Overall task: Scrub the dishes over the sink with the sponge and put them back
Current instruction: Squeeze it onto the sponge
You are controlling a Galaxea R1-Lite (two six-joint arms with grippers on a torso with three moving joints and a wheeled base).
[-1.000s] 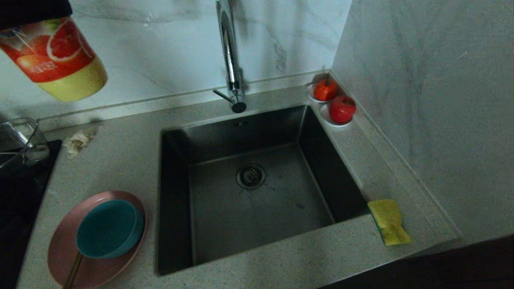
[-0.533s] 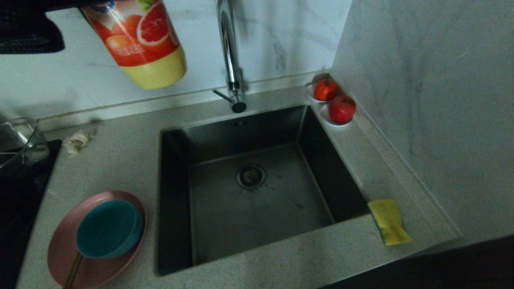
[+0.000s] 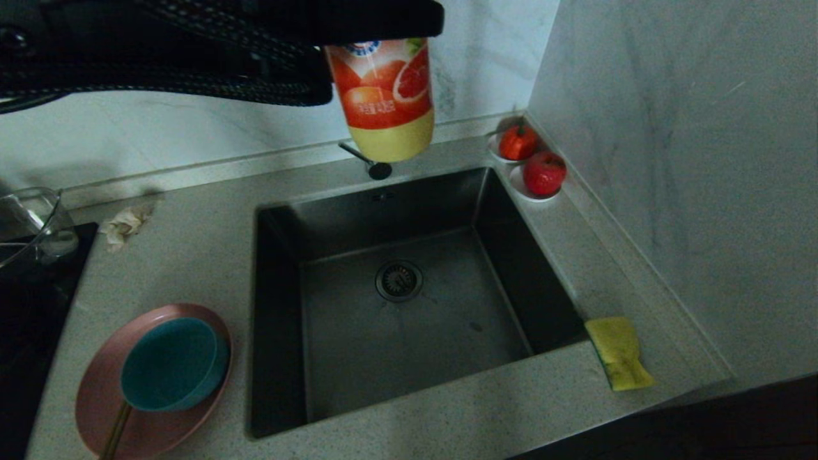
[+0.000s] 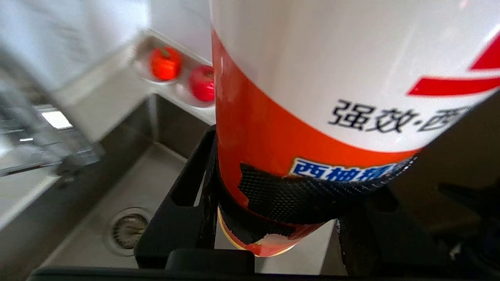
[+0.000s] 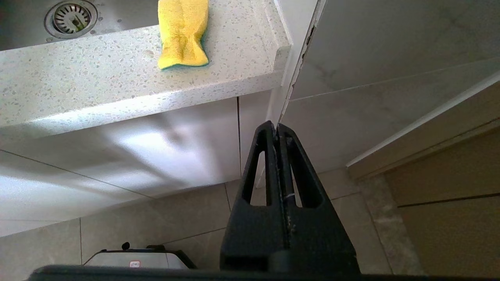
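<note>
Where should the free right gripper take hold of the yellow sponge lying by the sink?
Probably from straight above, fingers across the narrow pinched waist of the yellow foam sponge. It lies flat on the speckled stone counter at the dark steel sink's right front corner, green scouring layer underneath. The right gripper hangs shut above counter height, out past the front edge.

We see the speckled countertop (image 3: 192, 255) around the sink (image 3: 396, 306): pink plate (image 3: 102, 409) front left, sponge (image 3: 618, 352) front right, crumpled tissue (image 3: 124, 225) rear left, fruit saucers (image 3: 533, 191) in the corner.
</note>
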